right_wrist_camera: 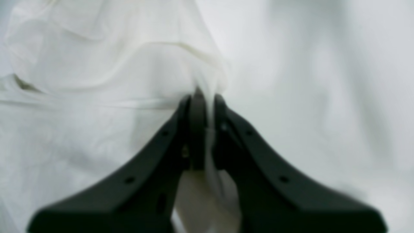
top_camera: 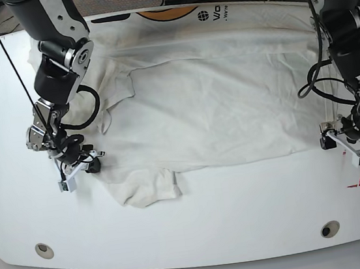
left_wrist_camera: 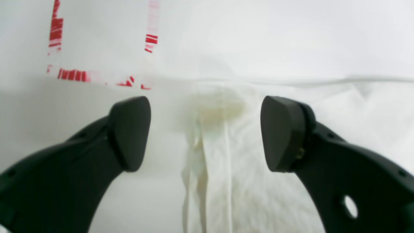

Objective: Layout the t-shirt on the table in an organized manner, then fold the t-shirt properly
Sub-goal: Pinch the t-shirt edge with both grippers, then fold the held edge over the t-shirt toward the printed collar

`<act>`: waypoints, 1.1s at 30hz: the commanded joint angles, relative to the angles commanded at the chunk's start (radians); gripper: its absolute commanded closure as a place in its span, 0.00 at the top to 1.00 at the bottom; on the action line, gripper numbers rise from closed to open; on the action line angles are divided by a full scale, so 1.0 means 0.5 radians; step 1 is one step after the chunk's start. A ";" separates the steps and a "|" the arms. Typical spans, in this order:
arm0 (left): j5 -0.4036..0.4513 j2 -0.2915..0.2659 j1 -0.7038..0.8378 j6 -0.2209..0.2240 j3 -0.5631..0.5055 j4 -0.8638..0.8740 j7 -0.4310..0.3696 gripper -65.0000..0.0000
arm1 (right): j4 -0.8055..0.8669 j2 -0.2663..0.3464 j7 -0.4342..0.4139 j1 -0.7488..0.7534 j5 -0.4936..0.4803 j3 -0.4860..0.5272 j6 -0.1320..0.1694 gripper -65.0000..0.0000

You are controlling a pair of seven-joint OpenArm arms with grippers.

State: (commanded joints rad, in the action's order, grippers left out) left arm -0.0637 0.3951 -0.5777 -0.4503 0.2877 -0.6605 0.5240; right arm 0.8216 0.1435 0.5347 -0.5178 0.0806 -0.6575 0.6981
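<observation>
The t-shirt (top_camera: 222, 103) lies spread across the middle of the bench (top_camera: 199, 237), mostly flat but wrinkled, with its far edge showing an orange graphic and small black text. Its near-left corner is bunched into a loose fold, and the sleeve on my base view's left is rumpled.

My right claw (right_wrist_camera: 204, 103) is pinched tight on a gathered ridge of the white cloth; in the right wrist view the fabric tents up between the closed pads. In the base view that arm (top_camera: 54, 71) reaches down steeply at the shirt's left edge, wrist bent toward the bench.

My left claw (left_wrist_camera: 207, 132) stands wide apart, both pads clear of the cloth, with a creased strip of shirt hem lying on the bench between them. It grips nothing. That arm (top_camera: 346, 42) hangs down at the shirt's right edge, claw low over the surface.

The bench is white and smooth. Red tape marks (left_wrist_camera: 69, 74) sit just beyond the left claw, and 2 small round holes (top_camera: 43, 249) lie near the front edge. Cables trail behind the far edge.
</observation>
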 joint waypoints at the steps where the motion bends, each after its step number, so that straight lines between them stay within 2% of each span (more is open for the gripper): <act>1: 0.000 0.000 0.000 0.003 -0.009 0.018 -0.012 0.77 | 0.000 0.000 0.000 0.000 0.000 0.000 0.000 0.06; 10: -0.006 -0.006 0.012 0.006 -0.126 0.098 -0.055 0.76 | 0.003 0.000 0.000 0.003 -0.003 0.000 0.000 0.06; 12: -0.009 -0.006 0.012 0.006 -0.138 0.098 -0.058 0.72 | 0.003 -0.003 0.000 0.003 -0.003 0.000 0.000 0.06; 15: -0.009 -0.021 0.012 0.006 -0.147 0.095 -0.058 0.52 | 0.003 -0.003 0.003 0.003 -0.003 0.000 0.000 0.06; 16: -0.009 -0.043 0.012 0.006 -0.147 0.092 -0.061 0.42 | 0.003 -0.003 0.003 0.000 -0.003 0.000 0.000 0.06; 17: -0.009 -0.049 0.012 0.006 -0.147 0.092 -0.061 0.37 | 0.003 -0.003 0.003 0.000 -0.003 0.000 0.000 0.06; 21: -0.006 -0.058 0.000 0.006 -0.147 0.089 -0.064 0.00 | 0.049 0.000 0.003 0.000 0.000 0.000 0.000 0.02; 24: -0.006 -0.058 -0.025 0.000 -0.150 0.071 -0.061 0.00 | 0.138 -0.003 0.006 0.000 0.000 0.031 0.000 0.00; 29: -0.015 -0.061 -0.021 -0.009 -0.147 -0.163 -0.043 0.00 | 0.273 0.003 0.068 0.003 0.000 0.245 0.000 0.00; 33: -0.015 -0.061 0.037 -0.126 -0.147 -0.365 0.031 0.00 | 0.457 0.003 0.187 0.028 0.000 0.273 0.000 0.00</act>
State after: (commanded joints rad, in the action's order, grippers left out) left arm -0.0713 0.3644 -0.5593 -0.5132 0.2140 -0.8431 0.5393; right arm 1.0503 0.1450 0.6283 -0.5040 0.0806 -0.5209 0.6981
